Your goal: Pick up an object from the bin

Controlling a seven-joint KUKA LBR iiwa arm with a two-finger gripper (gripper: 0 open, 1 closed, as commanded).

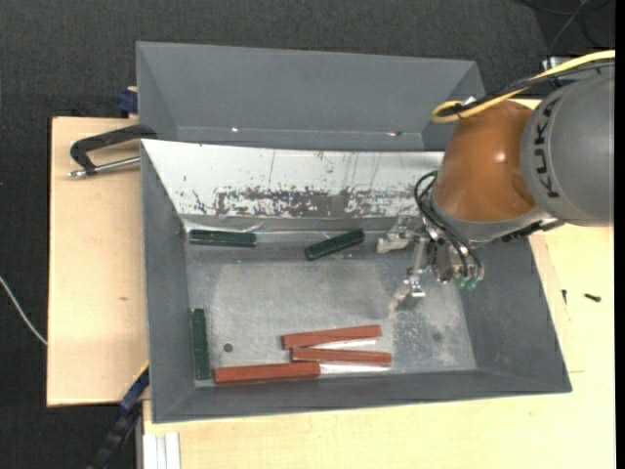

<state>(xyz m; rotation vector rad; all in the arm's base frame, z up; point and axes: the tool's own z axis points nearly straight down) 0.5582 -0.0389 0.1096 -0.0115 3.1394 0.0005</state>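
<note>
Three red-brown bars lay on the floor of the bin (pixel 293 86), toward its front: the upper red-brown bar (pixel 332 337), the second red-brown bar (pixel 342 357) close below it and perhaps touching it, and the third red-brown bar (pixel 266 372) more to the left. They looked stiff, light and flat, probably with a smooth surface. A hold across the narrow width near the middle seemed the safest, although the two close bars could make it difficult to take only one. The gripper (pixel 415 286) hung over bare floor, near the right end of the upper red-brown bar, with nothing visible in it. Whether it was open or closed could not be told. The tilted dark green bar (pixel 334 245) lay near the back wall.
</note>
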